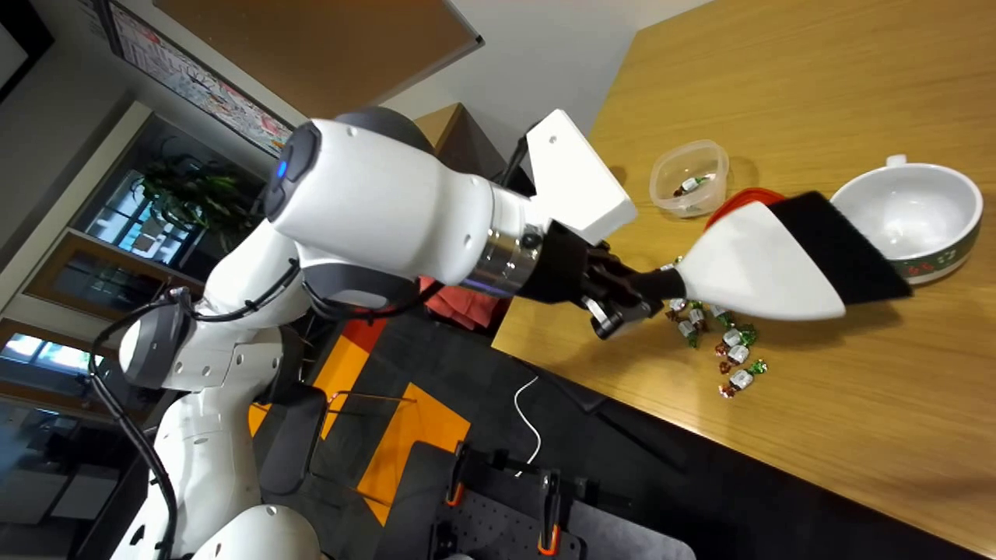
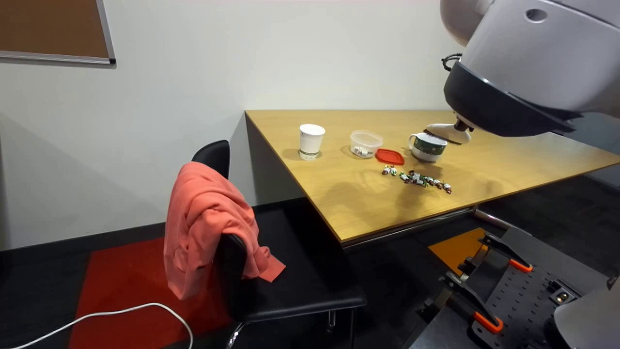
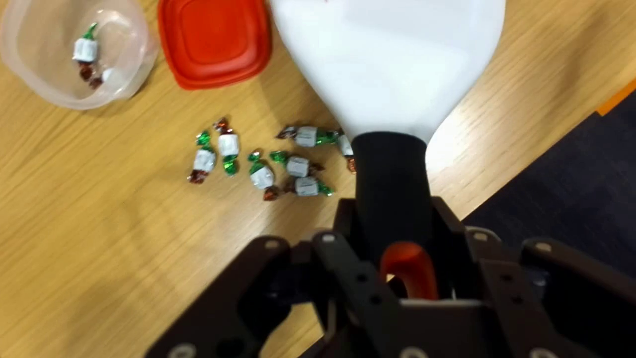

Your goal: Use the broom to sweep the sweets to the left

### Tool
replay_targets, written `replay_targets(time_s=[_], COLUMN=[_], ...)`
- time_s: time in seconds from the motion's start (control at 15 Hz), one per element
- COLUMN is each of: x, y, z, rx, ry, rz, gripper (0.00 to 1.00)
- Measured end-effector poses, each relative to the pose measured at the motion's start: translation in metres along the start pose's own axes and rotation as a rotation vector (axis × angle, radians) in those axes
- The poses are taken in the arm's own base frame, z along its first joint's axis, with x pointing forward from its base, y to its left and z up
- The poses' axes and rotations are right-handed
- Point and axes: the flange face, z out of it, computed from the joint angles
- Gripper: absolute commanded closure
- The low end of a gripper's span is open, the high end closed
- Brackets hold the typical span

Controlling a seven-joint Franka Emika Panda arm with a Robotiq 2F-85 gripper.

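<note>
My gripper (image 1: 638,295) is shut on the black handle of the broom (image 1: 759,268), whose orange-red tip shows between the fingers in the wrist view (image 3: 394,214). The broom has a white fan-shaped head and dark bristles. It is held above the table, its head pointing away from the gripper. It also shows in an exterior view (image 2: 445,132), where the arm hides the gripper. Several sweets (image 3: 305,186) in white, green and brown wrappers lie scattered on the table below and beside the broom. They show in both exterior views (image 1: 738,355) (image 2: 415,178). The broom head hides part of one sweet in the wrist view.
A clear container (image 1: 665,179) with a few sweets inside and a red lid (image 3: 213,40) lie beyond the loose sweets. A white mug with a green band (image 2: 428,150) stands near the broom head. A paper cup (image 2: 311,140) stands farther off. The table edge (image 1: 622,400) runs close by.
</note>
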Motion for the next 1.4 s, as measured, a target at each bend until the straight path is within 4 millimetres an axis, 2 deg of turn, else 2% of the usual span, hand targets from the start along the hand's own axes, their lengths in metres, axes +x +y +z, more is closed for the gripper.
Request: replay_targets(time_s=[0.4,0.67,0.87,1.07,1.4], x=[-0.011,-0.017,-0.019,-0.02,-0.022], y=[-0.074,-0.103,-0.105,-0.095,-0.081], z=[0.023,0.053,0.088,0.123,0.165], rx=[0.134,0.145,0.115,0.091,0.094], ry=[-0.063,-0.147,-0.182,-0.184,-0.197], rz=[0.132,0.225,0.277,0.302,0.332], gripper=[0.85,0.85,0.85,0.85,0.85])
